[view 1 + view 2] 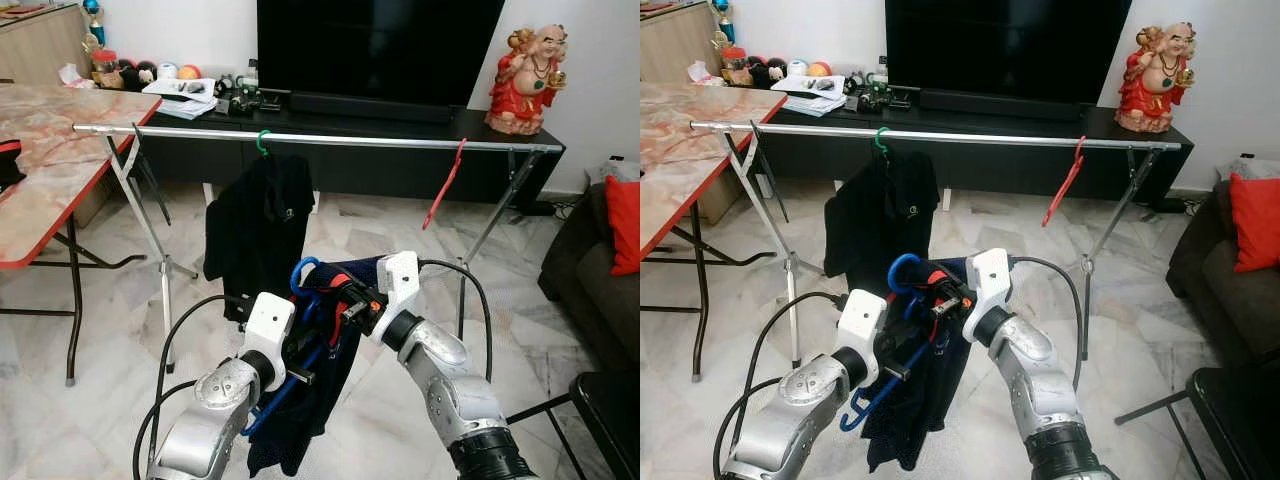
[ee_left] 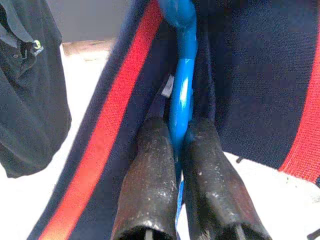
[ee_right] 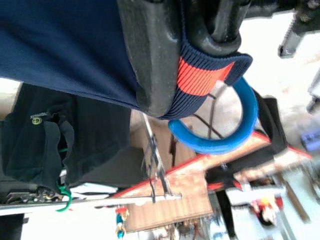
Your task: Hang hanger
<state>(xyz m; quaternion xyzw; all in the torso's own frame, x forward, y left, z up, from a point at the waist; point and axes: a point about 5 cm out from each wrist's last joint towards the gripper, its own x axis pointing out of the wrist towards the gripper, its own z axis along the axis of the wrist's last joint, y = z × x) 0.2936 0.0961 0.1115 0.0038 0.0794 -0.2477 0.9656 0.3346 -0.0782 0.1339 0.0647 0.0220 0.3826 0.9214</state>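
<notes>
- While both arms reach forward in front of the rack, the left gripper (image 2: 181, 135) has its two black fingers (image 2: 150, 165) pressed together on the blue hanger (image 2: 182, 85), clamping the plastic shaft between them.
- The right gripper (image 3: 185, 55) is closed on the navy garment (image 1: 300, 400), pinching its collar band with the red stripe, just beside the hanger's curved hook (image 3: 235, 130).
- The blue hanger sits low between the two grippers, in front of the robot and well short of the rail; its hook (image 1: 303, 270) points up, and the navy garment with red stripes drapes from it toward the floor.
- The silver rail (image 1: 350, 139) runs across the room on crossed folding legs, in front of a black TV console (image 1: 400, 125).
- On the rail hang a black shirt (image 1: 260, 220) on a green hanger (image 1: 262, 141), left of centre, and a bare red hanger (image 1: 445, 185) further right, tilted.
- A marble-pattern table (image 1: 50, 150) with a red edge stands at the left, a red figurine (image 1: 525, 80) sits on the console at the right, and a dark sofa with a red cushion (image 1: 622, 225) is at the far right.
- The floor (image 1: 380, 230) is pale marble tile.
</notes>
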